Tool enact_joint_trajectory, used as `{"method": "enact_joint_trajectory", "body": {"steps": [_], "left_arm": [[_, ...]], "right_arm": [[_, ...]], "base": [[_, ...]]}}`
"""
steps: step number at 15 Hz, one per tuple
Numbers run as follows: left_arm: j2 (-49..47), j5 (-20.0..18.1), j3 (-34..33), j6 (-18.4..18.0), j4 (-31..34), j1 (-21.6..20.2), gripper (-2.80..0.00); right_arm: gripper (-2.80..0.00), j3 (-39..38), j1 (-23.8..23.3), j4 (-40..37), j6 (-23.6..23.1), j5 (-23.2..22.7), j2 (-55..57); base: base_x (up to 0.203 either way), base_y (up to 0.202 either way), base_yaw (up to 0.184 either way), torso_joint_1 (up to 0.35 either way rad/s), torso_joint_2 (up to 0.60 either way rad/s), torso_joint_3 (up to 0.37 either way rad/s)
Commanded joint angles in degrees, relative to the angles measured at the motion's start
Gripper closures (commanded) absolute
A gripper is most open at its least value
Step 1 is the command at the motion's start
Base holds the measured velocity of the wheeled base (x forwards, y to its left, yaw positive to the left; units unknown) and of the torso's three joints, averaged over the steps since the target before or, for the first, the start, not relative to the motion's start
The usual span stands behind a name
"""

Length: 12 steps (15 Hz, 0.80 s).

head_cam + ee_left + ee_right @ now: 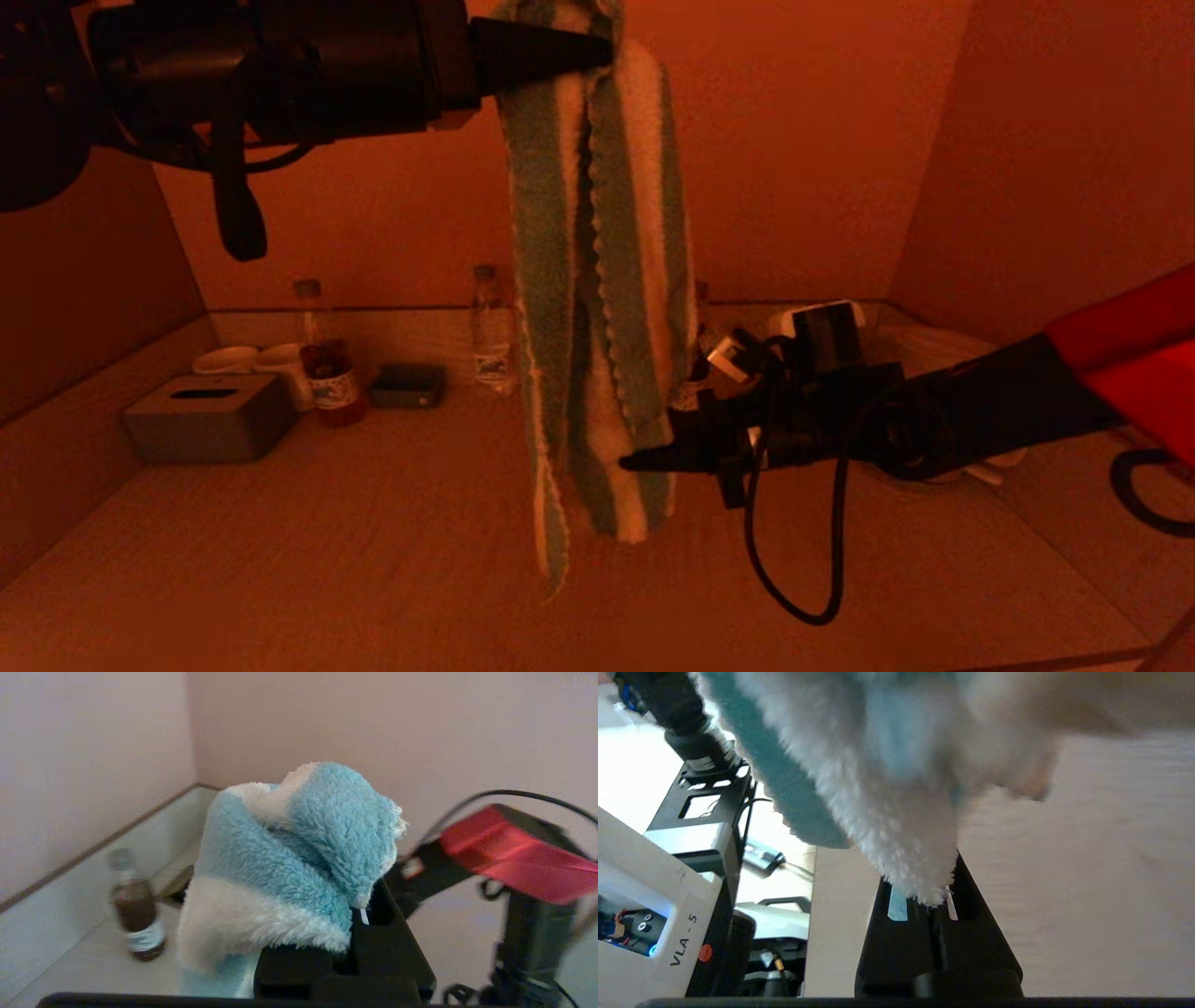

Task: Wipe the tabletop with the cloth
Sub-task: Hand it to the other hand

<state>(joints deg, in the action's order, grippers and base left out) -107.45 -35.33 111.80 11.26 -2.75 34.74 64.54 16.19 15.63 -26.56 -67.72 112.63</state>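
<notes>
The cloth [597, 308] hangs in the air well above the bench [373, 560], a long striped drape of green and white terry with its wavy edge running down the middle. The left hand [597, 51] is high above the bench, pressed together on the cloth's top end; in the left wrist view the fluffy fabric [285, 868] bunches over the black fingers [373, 952]. The right hand [644, 459] reaches in level from the cloth's right and pinches the lower part of the drape, its fingers shut on a white stripe; the right wrist view shows the pile [906, 812] gathered between the closed black fingers [971, 933]. The cloth's bottom tip dangles below that grip, clear of the bench. Behind the cloth, near the back rim, stand a clear bottle [489, 329] and a bottle of dark liquid [325, 357]; further left of the cloth sit a grey tissue box [207, 417], white cups [252, 362] and a small dark box [408, 385].
</notes>
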Motion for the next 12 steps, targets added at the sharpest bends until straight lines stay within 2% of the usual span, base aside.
{"method": "enact_joint_trajectory", "body": {"steps": [1, 3, 6, 10, 12], "left_arm": [[0.0, -0.1, 0.0, 0.1, 0.0, -0.9, 0.00], [-0.1, -0.1, -0.1, 0.2, 0.1, -5.6, 0.00], [-0.9, 0.0, -1.2, 0.4, 1.2, -11.1, 0.00], [-1.9, 0.4, -4.7, -0.5, 3.6, -13.5, 0.00], [-2.1, 1.4, -8.1, -3.1, 4.2, -13.9, 0.00]], "right_arm": [[0.00, -0.3, -0.9, -0.2, 0.0, -0.4, -1.4], [0.00, -0.7, -2.7, -1.2, 1.5, -0.4, -5.6], [0.00, -0.6, -5.7, -2.0, 7.5, -0.4, -10.5], [0.00, 0.9, -7.9, -1.8, 14.7, -0.1, -15.2], [0.00, 3.7, -9.4, -1.8, 19.7, 0.1, -16.4]], "base": [[0.000, 0.000, 0.000, 0.000, 0.00, 0.000], [0.000, 0.000, 0.000, 0.000, 0.00, 0.000], [0.000, 0.000, 0.000, 0.000, 0.00, 0.000], [0.000, 0.000, 0.000, 0.000, 0.00, 0.000], [0.000, 0.000, 0.000, 0.000, 0.00, 0.000]]}}
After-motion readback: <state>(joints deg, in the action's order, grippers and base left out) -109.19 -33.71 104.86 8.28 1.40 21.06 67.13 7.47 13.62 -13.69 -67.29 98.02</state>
